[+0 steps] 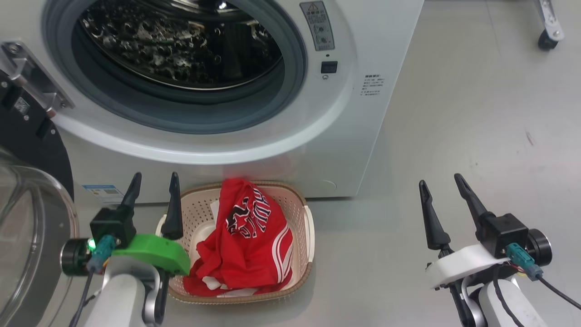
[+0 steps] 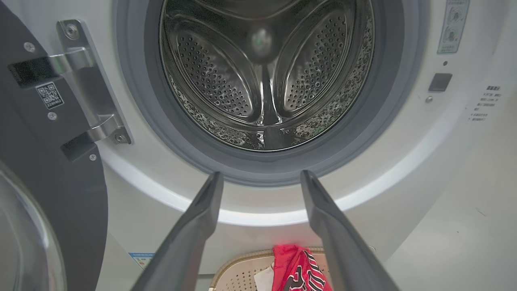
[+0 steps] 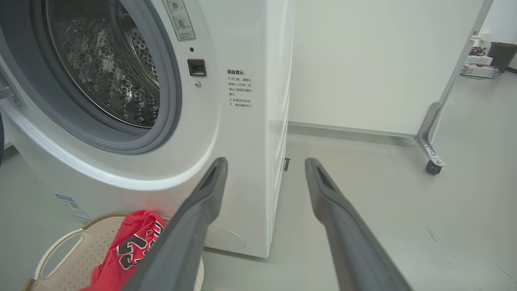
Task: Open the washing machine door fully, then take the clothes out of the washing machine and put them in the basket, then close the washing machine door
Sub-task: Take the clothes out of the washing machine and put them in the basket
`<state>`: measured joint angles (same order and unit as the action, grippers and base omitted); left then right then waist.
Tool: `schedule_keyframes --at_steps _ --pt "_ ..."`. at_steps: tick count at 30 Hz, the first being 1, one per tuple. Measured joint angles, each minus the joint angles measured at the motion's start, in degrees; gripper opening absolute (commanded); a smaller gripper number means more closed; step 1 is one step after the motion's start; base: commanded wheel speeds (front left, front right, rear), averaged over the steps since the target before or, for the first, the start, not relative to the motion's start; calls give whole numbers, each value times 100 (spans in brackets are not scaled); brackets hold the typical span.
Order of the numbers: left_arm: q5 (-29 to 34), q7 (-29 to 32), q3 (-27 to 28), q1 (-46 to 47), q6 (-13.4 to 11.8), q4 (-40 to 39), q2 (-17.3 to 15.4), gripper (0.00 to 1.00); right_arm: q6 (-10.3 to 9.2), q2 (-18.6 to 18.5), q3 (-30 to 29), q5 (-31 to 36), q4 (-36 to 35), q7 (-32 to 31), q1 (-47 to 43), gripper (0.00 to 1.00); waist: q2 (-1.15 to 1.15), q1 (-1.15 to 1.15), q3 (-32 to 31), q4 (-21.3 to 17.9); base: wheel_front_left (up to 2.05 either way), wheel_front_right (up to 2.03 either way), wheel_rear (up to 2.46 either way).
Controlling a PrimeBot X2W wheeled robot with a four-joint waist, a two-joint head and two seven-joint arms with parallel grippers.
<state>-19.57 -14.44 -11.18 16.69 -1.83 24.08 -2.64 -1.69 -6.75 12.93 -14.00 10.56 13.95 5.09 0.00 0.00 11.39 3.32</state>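
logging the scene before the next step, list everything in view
washing machine: one, white, straight ahead
drum: one, steel, inside it
door: one, black rim, clear glass, open at left
floor: grey, all around
basket: one, cream, on floor before the machine
clothes: one heap, red and white, in the basket
sticker: one, blue, low on machine front
panel on wheels: one, white, right of machine
bin: one, dark, far back right
left hand: one, dark, open, at basket's left
right hand: one, dark, open, above floor at right
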Motion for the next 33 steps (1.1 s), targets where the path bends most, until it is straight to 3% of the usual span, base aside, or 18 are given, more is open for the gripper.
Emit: schedule_keyframes --at_steps 17,33 --pt "151 0 -98 -1239 -102 -959 -27 100 -99 78 12 -53 5 -1 -489 100 0 0 -705 27 0 0 0" --pt "299 35 -175 -1702 -209 -1595 -167 100 -156 93 15 -63 -157 -10 -687 100 0 0 -844 -67 0 0 0"
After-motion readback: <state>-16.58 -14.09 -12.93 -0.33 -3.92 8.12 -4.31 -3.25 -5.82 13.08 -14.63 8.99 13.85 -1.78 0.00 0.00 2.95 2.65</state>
